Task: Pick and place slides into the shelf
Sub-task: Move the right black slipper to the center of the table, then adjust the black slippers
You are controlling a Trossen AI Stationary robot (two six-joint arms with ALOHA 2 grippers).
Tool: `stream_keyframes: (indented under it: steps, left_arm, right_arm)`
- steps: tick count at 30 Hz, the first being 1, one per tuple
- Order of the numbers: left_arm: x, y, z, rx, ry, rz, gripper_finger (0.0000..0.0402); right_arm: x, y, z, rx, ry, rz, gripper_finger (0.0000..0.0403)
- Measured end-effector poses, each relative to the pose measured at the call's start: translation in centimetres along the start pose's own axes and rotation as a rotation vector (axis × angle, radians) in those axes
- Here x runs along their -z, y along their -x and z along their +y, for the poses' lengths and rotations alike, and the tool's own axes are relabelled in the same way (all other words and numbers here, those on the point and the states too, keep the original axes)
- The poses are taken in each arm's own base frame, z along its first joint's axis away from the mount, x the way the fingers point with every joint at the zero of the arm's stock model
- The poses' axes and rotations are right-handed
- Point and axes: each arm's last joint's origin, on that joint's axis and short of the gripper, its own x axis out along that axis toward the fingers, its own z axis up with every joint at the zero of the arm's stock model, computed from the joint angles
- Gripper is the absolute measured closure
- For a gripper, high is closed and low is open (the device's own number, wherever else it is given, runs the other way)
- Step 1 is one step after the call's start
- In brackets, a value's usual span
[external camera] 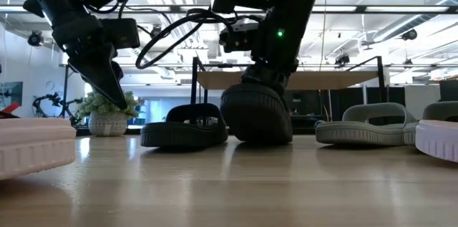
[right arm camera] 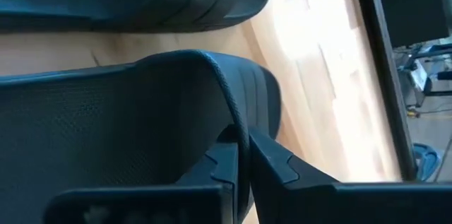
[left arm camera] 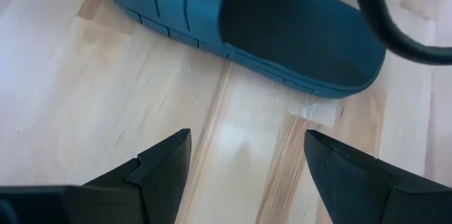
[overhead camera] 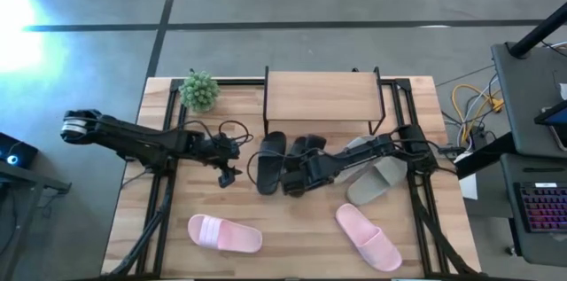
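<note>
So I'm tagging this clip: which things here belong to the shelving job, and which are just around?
Job:
black slides, one held by the right gripper
pink slides
grey slides
shelf
left gripper, open beside them

Just around:
potted plant
keyboard
cables

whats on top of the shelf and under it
The shelf top board is bare in the high view. In the low view, the space under it shows only the frame and the room behind; the black slide held by the right gripper covers part of it.
</note>
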Motion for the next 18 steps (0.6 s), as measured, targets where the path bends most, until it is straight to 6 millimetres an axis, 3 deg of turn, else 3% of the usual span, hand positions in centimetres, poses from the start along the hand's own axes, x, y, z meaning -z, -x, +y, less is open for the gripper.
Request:
stream_keyframes:
  steps: [3, 13, 18]
  left_arm:
    - [0.0, 0.0, 0.0, 0.001, 0.000, 0.001, 0.0141]
    - [0.0, 0.0, 0.0, 0.004, 0.001, -0.006, 0.0141]
    - [-0.1, 0.0, 0.0, 0.004, 0.001, -0.006, 0.0141]
  right_arm:
    - [0.0, 0.0, 0.1, -0.011, -0.006, -0.001, 0.0369]
    - [-1.3, 1.2, -0.2, -0.060, -0.112, -0.026, 0.0245]
    - [-1.8, 2.2, -0.6, -0.055, -0.096, -0.020, 0.0216]
